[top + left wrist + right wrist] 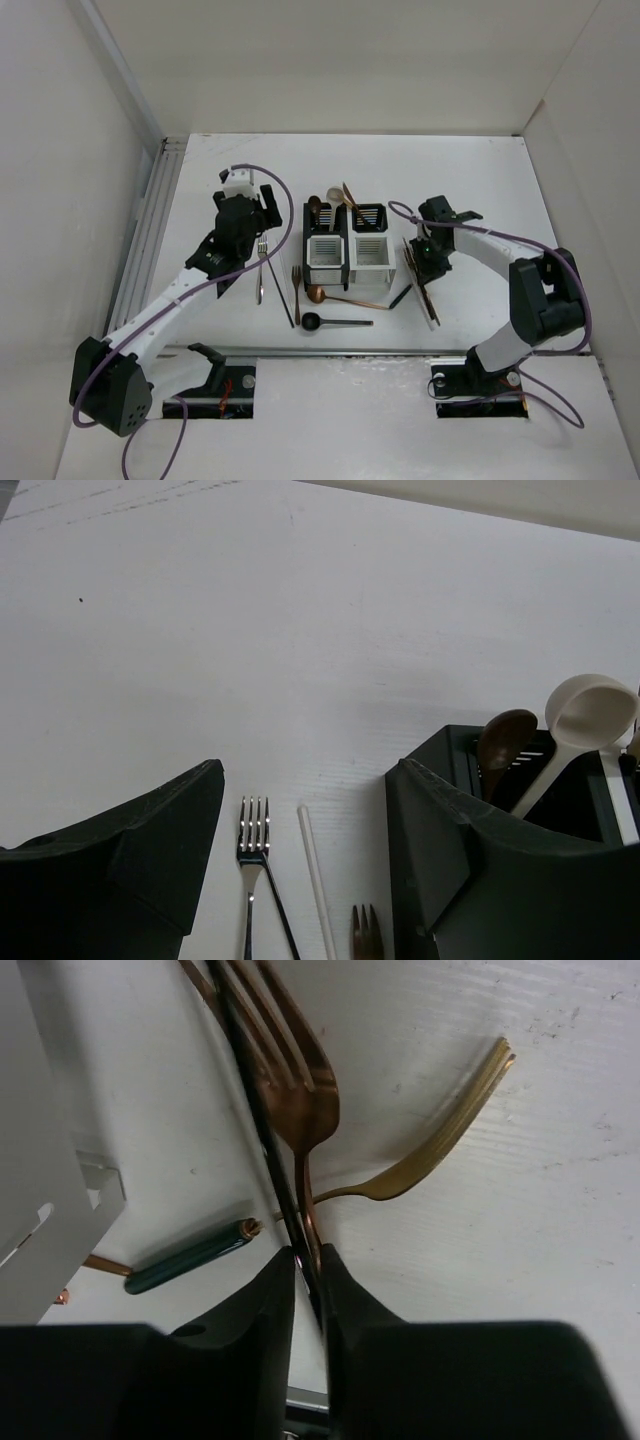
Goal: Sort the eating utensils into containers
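Copper fork (300,1120) has its thin handle pinched in the right tool (308,1272). The left tool (308,772) is wide open above a silver fork (253,832) on the table (300,630).

Both the left arm (165,300) and the right arm (480,240) have white tubular links joined by bulky black housings, the largest dotted with small holes. A purple cable (262,172) loops along each arm. A small white block (237,182) caps the left wrist. The left claw (308,770) and right claw (306,1258) have matte black, wedge-shaped fingers (120,870).
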`<move>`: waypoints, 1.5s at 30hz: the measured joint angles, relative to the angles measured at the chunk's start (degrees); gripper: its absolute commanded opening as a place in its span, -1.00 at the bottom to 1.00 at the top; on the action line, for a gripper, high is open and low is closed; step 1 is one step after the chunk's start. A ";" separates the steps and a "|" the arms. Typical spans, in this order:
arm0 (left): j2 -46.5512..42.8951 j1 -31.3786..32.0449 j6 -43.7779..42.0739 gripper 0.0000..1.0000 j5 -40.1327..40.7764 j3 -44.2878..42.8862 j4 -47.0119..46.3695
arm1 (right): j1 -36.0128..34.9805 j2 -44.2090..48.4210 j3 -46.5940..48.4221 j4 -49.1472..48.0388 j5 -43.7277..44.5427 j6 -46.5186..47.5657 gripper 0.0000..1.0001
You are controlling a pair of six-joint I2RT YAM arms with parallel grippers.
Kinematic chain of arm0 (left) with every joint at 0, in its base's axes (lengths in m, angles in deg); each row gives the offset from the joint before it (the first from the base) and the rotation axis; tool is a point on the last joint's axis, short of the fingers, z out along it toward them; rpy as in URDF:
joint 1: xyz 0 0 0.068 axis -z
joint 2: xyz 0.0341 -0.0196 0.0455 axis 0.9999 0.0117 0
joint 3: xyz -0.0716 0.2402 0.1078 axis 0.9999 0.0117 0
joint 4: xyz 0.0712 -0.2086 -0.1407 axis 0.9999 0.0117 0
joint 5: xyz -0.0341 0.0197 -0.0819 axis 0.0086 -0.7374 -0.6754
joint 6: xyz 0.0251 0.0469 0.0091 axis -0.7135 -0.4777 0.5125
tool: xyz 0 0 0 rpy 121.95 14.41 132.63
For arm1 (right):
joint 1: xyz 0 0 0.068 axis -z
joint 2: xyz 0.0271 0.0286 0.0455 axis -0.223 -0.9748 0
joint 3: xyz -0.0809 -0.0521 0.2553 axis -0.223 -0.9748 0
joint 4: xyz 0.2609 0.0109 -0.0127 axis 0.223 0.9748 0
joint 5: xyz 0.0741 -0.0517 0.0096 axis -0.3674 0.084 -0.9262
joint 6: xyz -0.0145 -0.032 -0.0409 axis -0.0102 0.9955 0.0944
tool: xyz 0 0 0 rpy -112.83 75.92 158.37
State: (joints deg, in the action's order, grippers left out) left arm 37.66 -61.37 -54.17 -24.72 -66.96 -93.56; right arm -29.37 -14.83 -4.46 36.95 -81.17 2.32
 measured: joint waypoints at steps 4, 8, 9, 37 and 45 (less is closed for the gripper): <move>-0.07 -0.07 0.35 0.35 -0.13 0.35 0.00 | -0.85 -0.04 0.17 -0.24 0.59 -1.16 -0.88; -0.09 -0.09 0.79 0.35 -0.31 0.74 0.02 | -1.25 0.20 0.42 -0.24 1.38 -1.84 -0.88; -0.09 -0.09 0.85 0.35 -0.46 0.76 0.02 | -1.27 0.24 0.44 -0.22 1.70 -1.92 -0.88; -0.09 -0.09 1.66 0.39 -2.43 1.70 -0.04 | -6.45 -4.68 7.10 -1.25 10.93 -1.64 -0.49; -0.09 -0.09 2.08 0.39 -2.84 1.81 -0.02 | -6.45 -4.94 6.78 -2.01 11.17 -1.84 -0.62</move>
State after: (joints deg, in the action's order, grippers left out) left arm 37.57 -61.45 -52.09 -27.56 -65.14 -93.58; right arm -35.82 -19.77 2.31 34.94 -70.00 0.48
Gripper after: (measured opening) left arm 0.695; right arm 0.234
